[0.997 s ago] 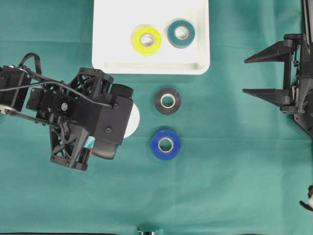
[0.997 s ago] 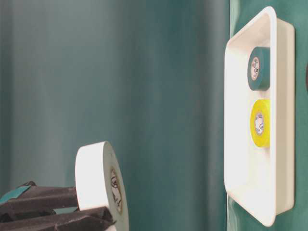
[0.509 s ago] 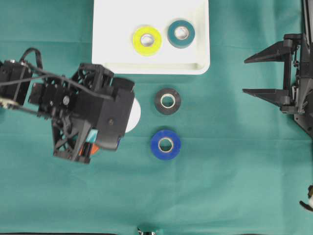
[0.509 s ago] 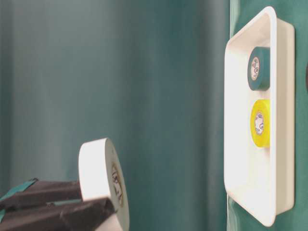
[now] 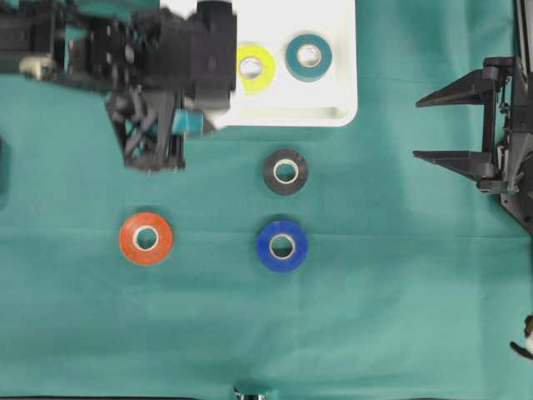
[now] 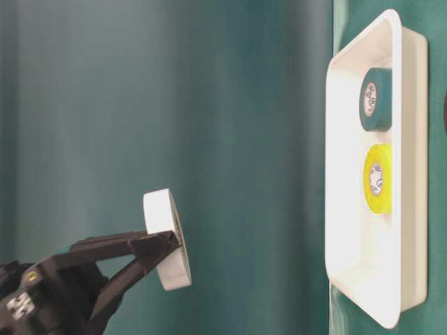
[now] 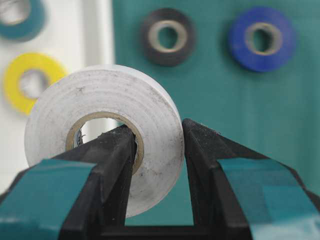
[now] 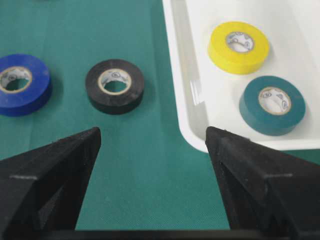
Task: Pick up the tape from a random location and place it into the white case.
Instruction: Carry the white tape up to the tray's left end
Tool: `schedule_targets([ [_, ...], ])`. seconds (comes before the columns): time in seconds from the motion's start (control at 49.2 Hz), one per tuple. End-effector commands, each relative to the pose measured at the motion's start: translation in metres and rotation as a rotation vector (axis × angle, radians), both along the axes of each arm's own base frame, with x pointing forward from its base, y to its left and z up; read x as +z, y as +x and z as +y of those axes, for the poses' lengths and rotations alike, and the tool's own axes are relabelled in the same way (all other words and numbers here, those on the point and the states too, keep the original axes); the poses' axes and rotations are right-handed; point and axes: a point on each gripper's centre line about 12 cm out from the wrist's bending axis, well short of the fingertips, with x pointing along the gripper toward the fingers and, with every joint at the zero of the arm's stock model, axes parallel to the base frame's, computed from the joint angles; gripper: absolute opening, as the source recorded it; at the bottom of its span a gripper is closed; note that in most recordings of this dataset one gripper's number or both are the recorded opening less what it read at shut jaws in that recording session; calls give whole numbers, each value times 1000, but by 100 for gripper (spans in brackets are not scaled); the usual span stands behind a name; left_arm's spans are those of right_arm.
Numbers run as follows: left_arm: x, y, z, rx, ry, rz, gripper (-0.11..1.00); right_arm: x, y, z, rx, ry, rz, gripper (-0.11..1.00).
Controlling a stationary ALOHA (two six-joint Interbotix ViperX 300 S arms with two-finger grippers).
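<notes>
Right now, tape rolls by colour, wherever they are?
white: 1, clamped in the left tool
yellow: 1, in the case
teal: 1, in the case
black: 1, on the cloth
blue: 1, on the cloth
orange: 1, on the cloth
Total: 6

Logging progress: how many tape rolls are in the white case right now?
2: a yellow roll and a teal roll lie in the white case. The left arm hides part of the case overhead, so another could be covered.
</notes>
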Motion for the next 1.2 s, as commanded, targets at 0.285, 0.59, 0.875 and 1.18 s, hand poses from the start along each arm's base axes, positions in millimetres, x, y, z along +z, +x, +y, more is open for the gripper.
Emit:
schedule_targets([
  [0.285, 24, -5, 56, 116, 44, -107, 25, 6, 3, -1, 1, -9, -10, 84],
  [0.59, 19, -5, 60, 127, 44, -95, 25, 7, 3, -1, 1, -10, -12, 84],
  [0.875, 14, -4, 60, 126, 42, -83, 25, 6, 3, -1, 1, -11, -10, 84],
  [1.18, 13, -5, 60, 128, 39, -81, 25, 6, 3, -1, 0, -10, -7, 84],
])
